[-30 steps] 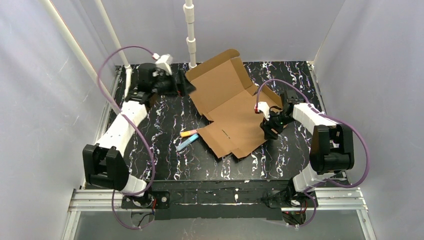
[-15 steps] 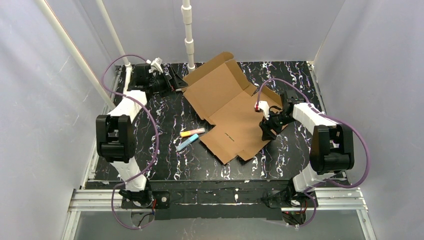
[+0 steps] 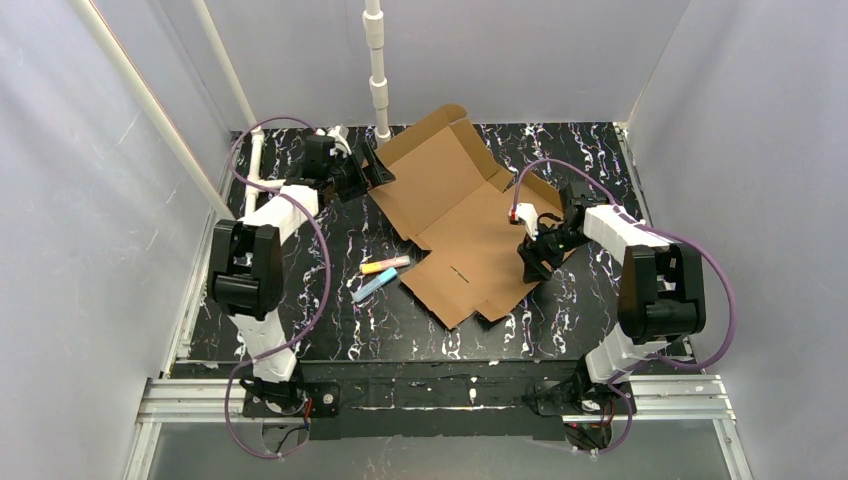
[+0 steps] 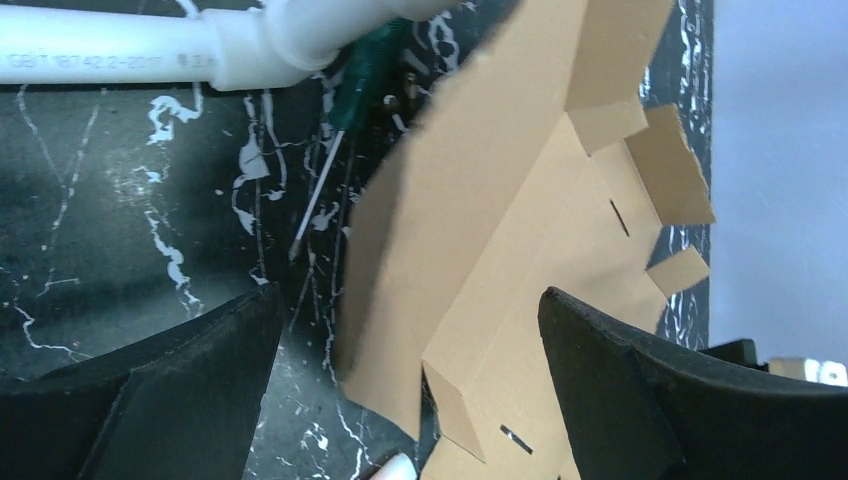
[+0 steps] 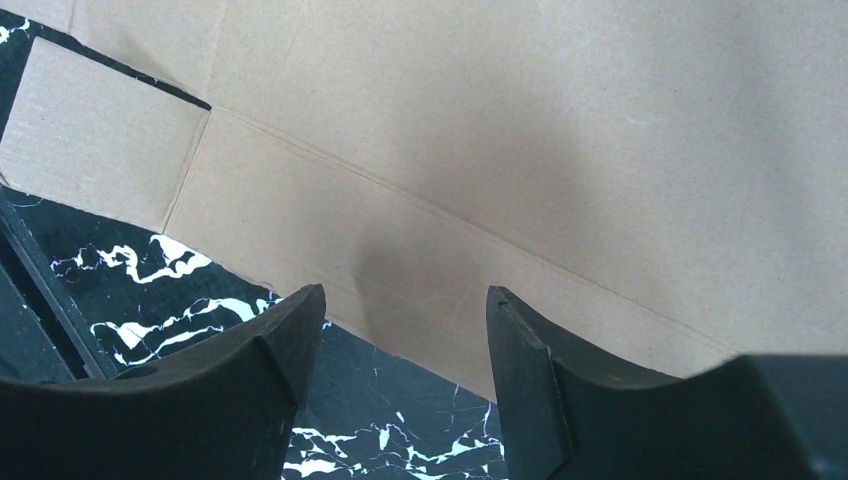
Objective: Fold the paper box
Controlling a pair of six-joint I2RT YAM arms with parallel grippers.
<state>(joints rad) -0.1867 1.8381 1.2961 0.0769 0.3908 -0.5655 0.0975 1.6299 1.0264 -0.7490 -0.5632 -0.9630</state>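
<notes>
A: Biggest first?
B: Bench (image 3: 330,310), black with white veining, carrying everything.
A: Then paper box (image 3: 460,215). Where?
B: Lying unfolded around mid-bench, shifted toward far side and right. Plain brown corrugated, mostly flat. Far-left panel tilted up off bench, small flaps and slits along near edge.
A: Arms?
B: Left arm (image 3: 270,225) stretched to far-left corner. Right arm (image 3: 640,250) bent in from right side.
A: White pipe (image 3: 378,80)?
B: Standing upright at far edge, just behind raised panel.
A: Left hand (image 3: 375,168), state?
B: Released, jaws spread wide, nothing clamped. Sitting just beside box's far-left edge. Wrist view frames box corner between black fingers (image 4: 160,390), apart from both.
A: Right hand (image 3: 530,265)?
B: Released as well, jaws partway apart, nothing pinched. Down at box's right edge, over cardboard. Wrist view shows flat panel and a crease line across gap. Can't tell whether fingertips touch sheet.
A: Small stuff?
B: Orange marker (image 3: 385,266) and blue marker (image 3: 374,288), lying on bench near each other, just beside box's near-left flap. Orange farther back, blue nearer the arm bases.
A: Anything smaller?
B: Screwdriver (image 4: 350,100), green handle, thin shaft, seen only from left wrist. Lying on bench between pipe fitting and box's raised edge.
</notes>
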